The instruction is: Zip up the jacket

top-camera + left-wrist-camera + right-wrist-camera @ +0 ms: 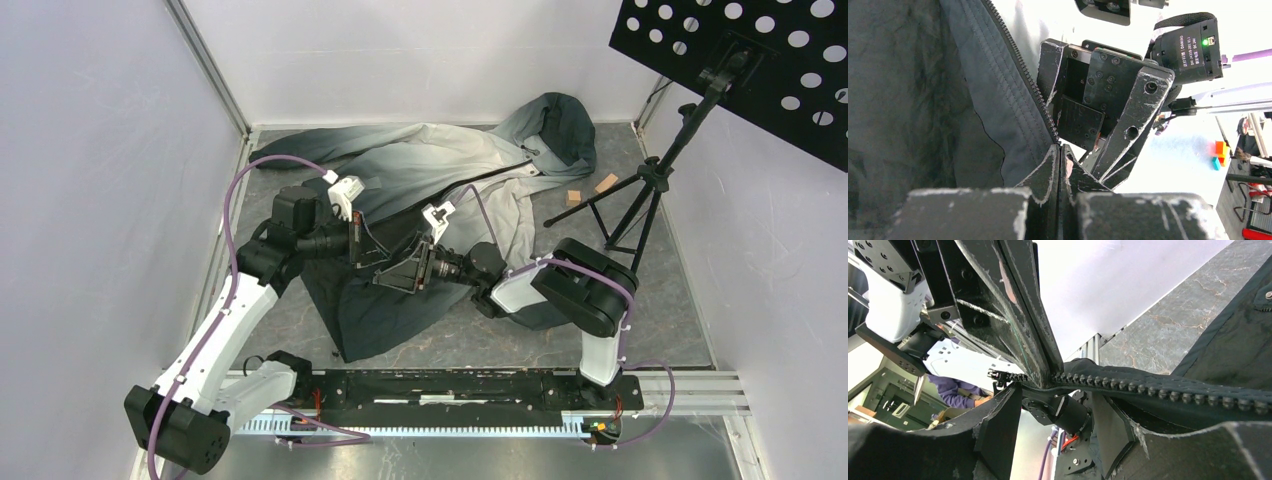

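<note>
Jacket (430, 170) lies spread on the tabletop (640, 300), hood at the far end.
Left gripper (1059, 150) pinches the zipper (1158, 390) edge; right gripper (1058, 400) jaws apart, just beside it.

My surroundings: tripod (640, 195), black; perforated board (760, 70) atop it; two wooden blocks (606, 183) by its legs; grey marbled tabletop (660, 300) under it; white walls (420, 50) behind.

a tripod (648, 178) and blocks (606, 183) stand beside the jacket (420, 165) hood.
</note>
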Controlling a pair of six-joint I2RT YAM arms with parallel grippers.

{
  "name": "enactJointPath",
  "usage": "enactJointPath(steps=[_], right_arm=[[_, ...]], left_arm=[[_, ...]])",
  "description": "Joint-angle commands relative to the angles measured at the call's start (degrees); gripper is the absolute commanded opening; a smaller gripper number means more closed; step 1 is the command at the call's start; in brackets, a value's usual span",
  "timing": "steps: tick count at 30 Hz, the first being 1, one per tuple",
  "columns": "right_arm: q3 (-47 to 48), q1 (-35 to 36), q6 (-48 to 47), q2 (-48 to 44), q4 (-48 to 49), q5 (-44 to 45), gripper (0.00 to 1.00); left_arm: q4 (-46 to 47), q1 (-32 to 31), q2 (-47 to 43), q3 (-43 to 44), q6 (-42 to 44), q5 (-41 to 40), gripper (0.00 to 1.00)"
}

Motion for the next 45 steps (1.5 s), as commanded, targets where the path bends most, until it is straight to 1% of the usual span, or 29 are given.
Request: enactJointPath(steps=[1,7,9,10,22,26,30,32,34,37,40,42,45], right_arm=[[2.3,0.2,1.8,0.3,20.6,2.5,0.59],[1.2,0.2,4.3,1.3,25.3,5.4,0.62],[1.1,0.2,5.1,1.7,27.3,6.1,0.66],[0.8,0.2,5.3,1.6,27.5,6.6,0.69],[-3.2,0.7,4.2,-1.5,27.6,11.6,0.71],[-2.4,0.7,4.8,-1.9,27.6,12.0,0.66],[-2.1,0.7,5.2,-2.1,27.6,11.6,0.58],[-1.8,0.8,5.6,-1.8,27.6,11.4,0.56],[-1.2,0.8,6.1,-1.5,27.6,11.3,0.57],[-0.7,1.1,6.3,-1.5,27.6,11.3,0.63],[-0.2,1.4,6.4,-1.6,27.7,11.4,0.63],[0.2,1.4,6.5,-1.4,27.6,11.5,0.62],[0.7,1.6,6.7,-1.4,27.6,11.6,0.54]], left_arm=[[1.9,-0.1,-1.2,2.4,0.9,2.8,0.02],[2.7,-0.1,-1.5,2.3,-0.2,2.0,0.02],[3.4,-0.1,-1.6,2.2,-1.1,1.8,0.02],[3.6,-0.1,-1.6,2.1,-1.5,1.5,0.02],[7.5,0.1,-1.4,-0.4,-6.4,0.0,0.02],[9.8,0.0,-1.5,-1.6,-8.1,1.2,0.02],[9.5,0.1,-1.7,-1.7,-7.7,1.2,0.02],[9.4,0.1,-1.8,-1.8,-7.6,1.1,0.02],[9.6,0.2,-1.9,-2.0,-7.8,1.1,0.02],[9.8,0.2,-2.2,-2.3,-8.0,1.3,0.02],[9.8,0.2,-2.3,-2.4,-8.0,1.2,0.02],[9.8,0.2,-2.5,-2.6,-8.0,1.3,0.02],[9.9,0.2,-2.6,-2.7,-8.1,1.2,0.02]])
